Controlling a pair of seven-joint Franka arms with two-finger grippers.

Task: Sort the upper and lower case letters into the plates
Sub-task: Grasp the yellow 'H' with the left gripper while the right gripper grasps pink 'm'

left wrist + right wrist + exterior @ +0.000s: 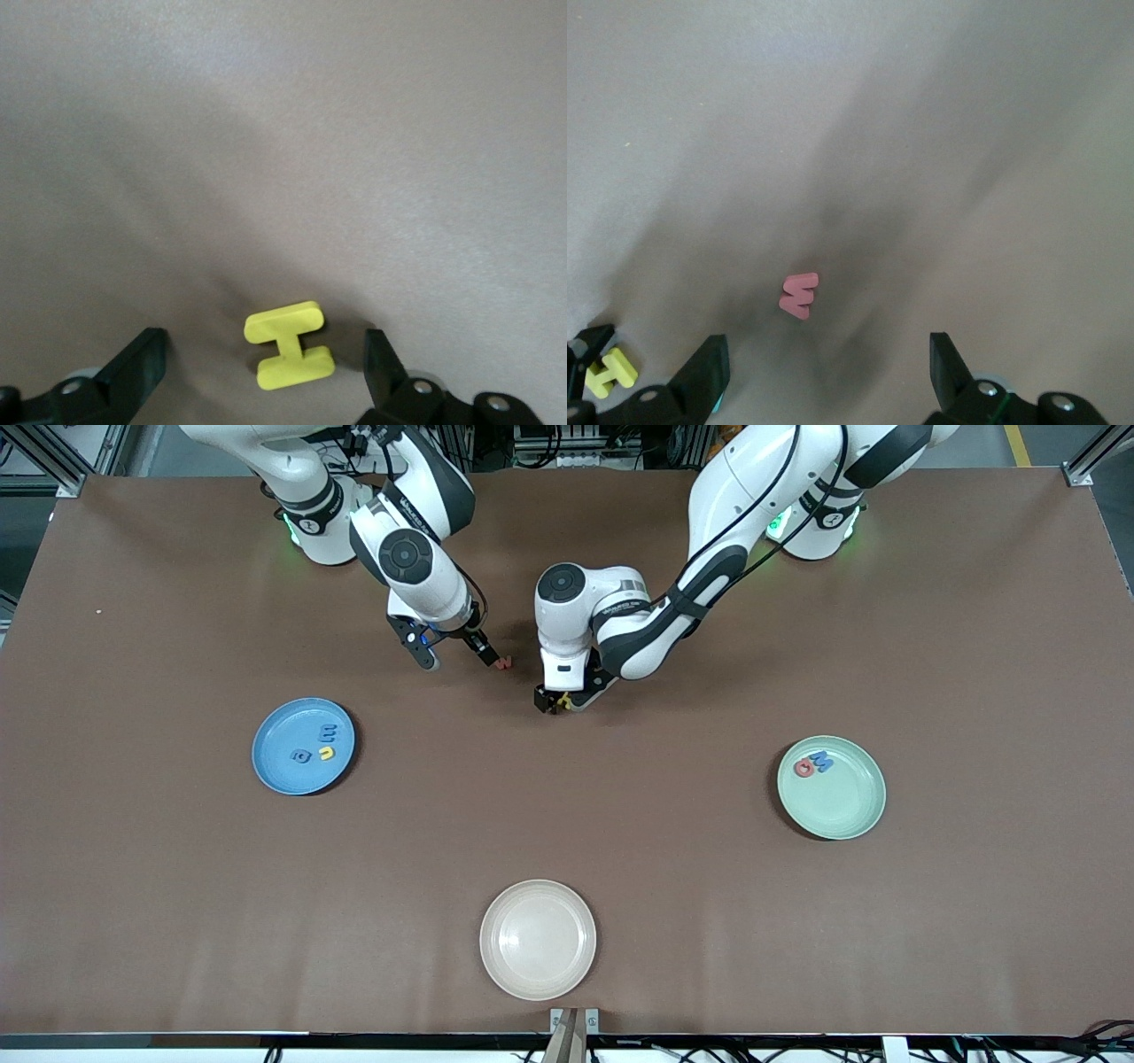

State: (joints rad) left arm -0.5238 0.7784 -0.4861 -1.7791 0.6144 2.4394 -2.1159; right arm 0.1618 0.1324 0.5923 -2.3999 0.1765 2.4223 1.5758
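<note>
Looking down from the front camera, you see a wide brown bench with both arms reaching toward its middle from their bases. Your left gripper sits low over the bench with its jaws spread wide, and a yellow letter shaped like a capital I or H lies flat on the surface between the two fingers, touching neither. In the front view this yellow letter shows only as a small speck at the gripper's tip.

Your right gripper is higher over the bench, toward the right arm's end from the left gripper, with its jaws wide open and holding nothing. A red letter shaped like a W or M lies on the bench just ahead of the open fingers, apart from both. In the front view the red letter rests right beside the gripper's tip.

A blue plate lies toward the right arm's end of the bench and carries three letters: a blue E, a yellow one and a small blue one. A mint green plate lies toward the left arm's end and carries a red ring-shaped letter touching a blue M near its rim. A cream-white plate sits nearest the front camera, between the other two plates.
</note>
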